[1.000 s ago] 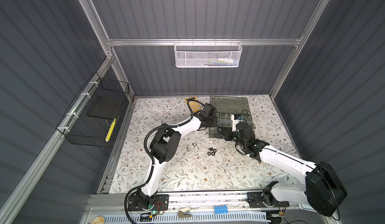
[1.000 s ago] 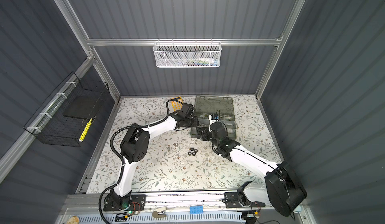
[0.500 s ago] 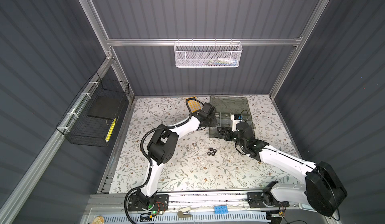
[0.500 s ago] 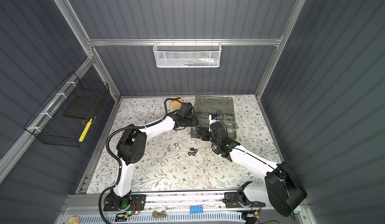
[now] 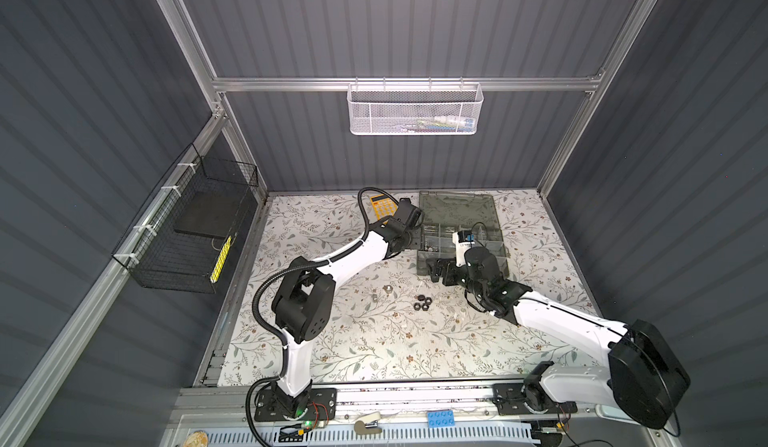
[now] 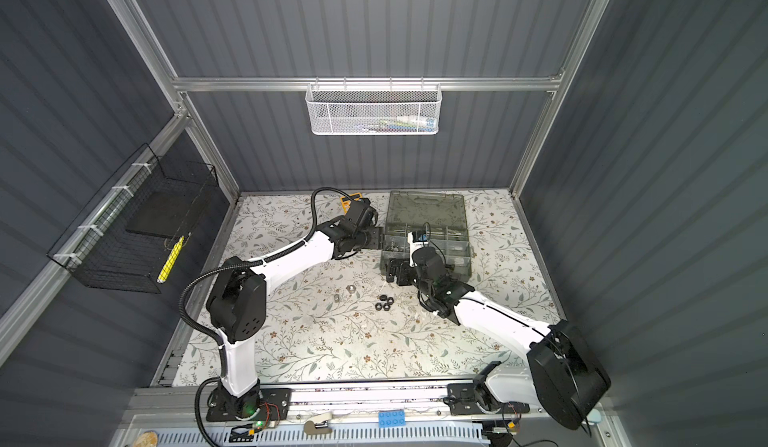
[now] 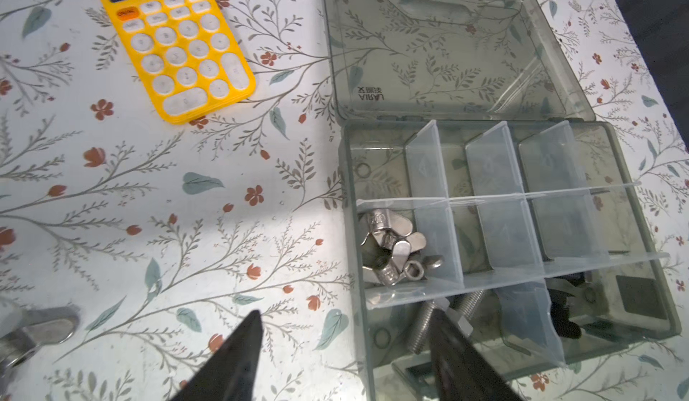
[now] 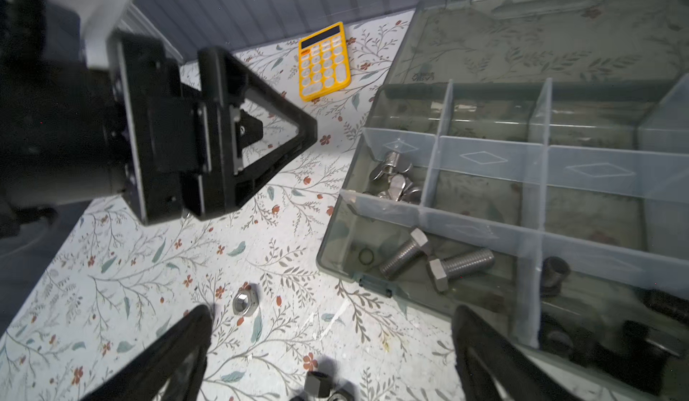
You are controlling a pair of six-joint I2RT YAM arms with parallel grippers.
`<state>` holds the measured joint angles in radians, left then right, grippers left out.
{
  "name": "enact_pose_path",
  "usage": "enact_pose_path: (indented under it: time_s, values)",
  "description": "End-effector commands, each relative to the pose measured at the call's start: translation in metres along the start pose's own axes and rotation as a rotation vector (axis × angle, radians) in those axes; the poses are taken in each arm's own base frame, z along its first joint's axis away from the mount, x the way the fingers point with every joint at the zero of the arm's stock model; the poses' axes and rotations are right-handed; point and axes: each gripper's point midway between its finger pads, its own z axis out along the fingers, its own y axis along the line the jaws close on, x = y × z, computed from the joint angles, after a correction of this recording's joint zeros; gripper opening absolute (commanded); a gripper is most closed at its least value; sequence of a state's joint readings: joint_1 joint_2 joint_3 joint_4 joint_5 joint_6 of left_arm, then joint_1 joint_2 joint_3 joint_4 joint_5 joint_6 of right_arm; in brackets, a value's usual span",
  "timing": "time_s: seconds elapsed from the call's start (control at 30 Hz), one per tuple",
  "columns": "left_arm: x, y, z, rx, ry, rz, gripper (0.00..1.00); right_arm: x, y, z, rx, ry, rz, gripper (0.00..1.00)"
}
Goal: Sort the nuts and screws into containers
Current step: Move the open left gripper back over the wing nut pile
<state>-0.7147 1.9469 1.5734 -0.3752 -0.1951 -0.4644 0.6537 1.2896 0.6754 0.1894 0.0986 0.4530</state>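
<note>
The smoky grey organizer box (image 5: 457, 210) lies open at the back of the table, its containers split by clear dividers. My left gripper (image 7: 346, 317) is open and straddles the box's left wall (image 7: 352, 231). Beside one fingertip two silver screws (image 7: 425, 324) lie in the corner compartment, and silver winged nuts (image 7: 391, 246) fill the compartment beyond it. My right gripper (image 8: 332, 313) hangs open over the mat at the box's near left corner. A silver nut (image 8: 244, 303) and black nuts (image 8: 317, 384) lie loose on the mat in front of it.
A yellow calculator (image 7: 175, 41) lies left of the box lid. Loose black nuts (image 5: 422, 301) and a silver nut (image 5: 387, 288) sit mid-table. A white mesh basket (image 5: 413, 110) hangs on the back wall, and a black wire basket (image 5: 191, 233) hangs on the left wall.
The left gripper's jaws have spread apart at the box's left edge, and that arm's elbow has swung a little to the left. The right arm has moved slightly to the left.
</note>
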Motion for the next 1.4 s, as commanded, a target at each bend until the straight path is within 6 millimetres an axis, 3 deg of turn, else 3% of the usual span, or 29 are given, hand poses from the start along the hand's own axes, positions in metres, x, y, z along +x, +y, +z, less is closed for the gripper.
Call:
enact_pose_path:
  time_s: [0.0, 0.17, 0.4, 0.57, 0.77, 0.97, 1.37]
  values:
    - [0.002, 0.019, -0.018, -0.075, -0.012, 0.027, 0.80, -0.005, 0.020, 0.004, -0.022, -0.009, -0.091, 0.99]
    - [0.005, 0.052, -0.034, -0.160, -0.022, 0.013, 0.99, 0.005, 0.038, 0.011, -0.061, 0.018, -0.136, 0.99]
    - [0.023, 0.119, -0.052, -0.270, 0.012, -0.076, 1.00, 0.016, 0.058, 0.019, -0.092, 0.052, -0.195, 0.99]
    - [0.039, 0.171, -0.065, -0.449, 0.015, -0.144, 1.00, 0.025, 0.068, 0.025, -0.103, 0.090, -0.243, 0.99]
    - [0.059, 0.190, -0.060, -0.474, 0.067, -0.170, 1.00, 0.034, 0.077, 0.032, -0.118, 0.132, -0.273, 0.99]
    - [0.079, 0.222, -0.047, -0.398, 0.102, -0.351, 0.99, 0.048, 0.083, 0.041, -0.117, 0.203, -0.300, 0.99]
    - [0.091, 0.238, -0.028, -0.324, 0.119, -0.435, 0.87, 0.056, 0.088, 0.047, -0.119, 0.246, -0.324, 0.99]
